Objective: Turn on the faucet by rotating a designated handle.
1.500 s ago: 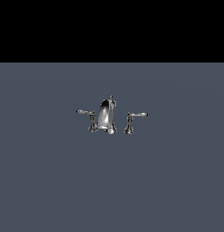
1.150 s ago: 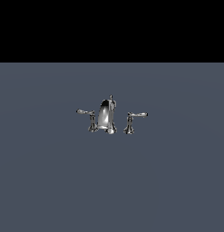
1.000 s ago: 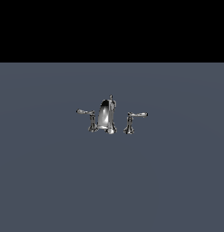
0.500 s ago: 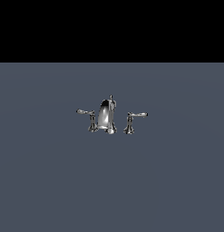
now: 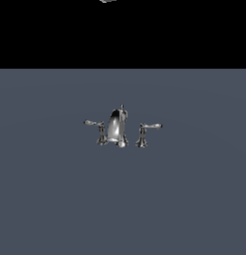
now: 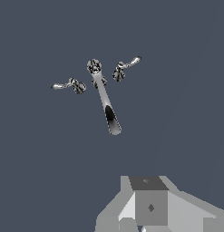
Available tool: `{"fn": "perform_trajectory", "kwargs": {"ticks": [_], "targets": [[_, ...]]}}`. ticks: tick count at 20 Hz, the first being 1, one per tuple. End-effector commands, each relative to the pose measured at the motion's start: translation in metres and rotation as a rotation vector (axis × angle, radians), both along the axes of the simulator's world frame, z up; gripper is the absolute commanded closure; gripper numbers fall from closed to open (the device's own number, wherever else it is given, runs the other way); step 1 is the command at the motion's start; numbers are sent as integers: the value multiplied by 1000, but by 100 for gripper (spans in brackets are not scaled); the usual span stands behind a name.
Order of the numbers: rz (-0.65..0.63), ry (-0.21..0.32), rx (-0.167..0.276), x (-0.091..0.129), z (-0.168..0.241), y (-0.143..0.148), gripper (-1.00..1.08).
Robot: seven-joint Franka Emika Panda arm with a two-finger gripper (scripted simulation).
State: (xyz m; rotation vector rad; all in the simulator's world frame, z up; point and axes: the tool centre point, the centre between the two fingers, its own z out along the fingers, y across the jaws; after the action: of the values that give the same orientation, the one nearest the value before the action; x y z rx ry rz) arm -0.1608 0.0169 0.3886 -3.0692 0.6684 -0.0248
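Against the earlier exterior frames one change is noted: a small pale sliver of the arm (image 5: pixel 108 1) now shows at the top edge of the exterior view, where nothing showed before; the faucet (image 5: pixel 118 127) has not moved and neither lever has turned. The faucet stands alone on the flat grey floor (image 5: pixel 194 199), near the middle of the exterior view. The handle (image 5: pixel 146 133) sits on the exterior view's right of the spout (image 5: pixel 116 126), its lever pointing further right; the twin handle (image 5: pixel 96 130) sits on the left, lever pointing left. No containers are present. The wrist view looks down on the set from well above, with the gripper (image 6: pixel 147 206) body in the foreground, well apart from the spout and both handles. The handle (image 6: pixel 124 68) is untouched. The fingertips show in the lower part of the wrist view, close together; nothing is seen held.
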Motion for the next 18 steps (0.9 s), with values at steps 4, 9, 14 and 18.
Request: {"fn": "perform_trajectory", "kwargs": {"ticks": [4, 9, 14, 18], "targets": [[-141, 1, 4, 32, -34, 1, 108], [-267, 2, 6, 61, -65, -3, 108], [-393, 3, 8, 90, -96, -10, 108], [-494, 4, 9, 111, -120, -18, 108]]}}
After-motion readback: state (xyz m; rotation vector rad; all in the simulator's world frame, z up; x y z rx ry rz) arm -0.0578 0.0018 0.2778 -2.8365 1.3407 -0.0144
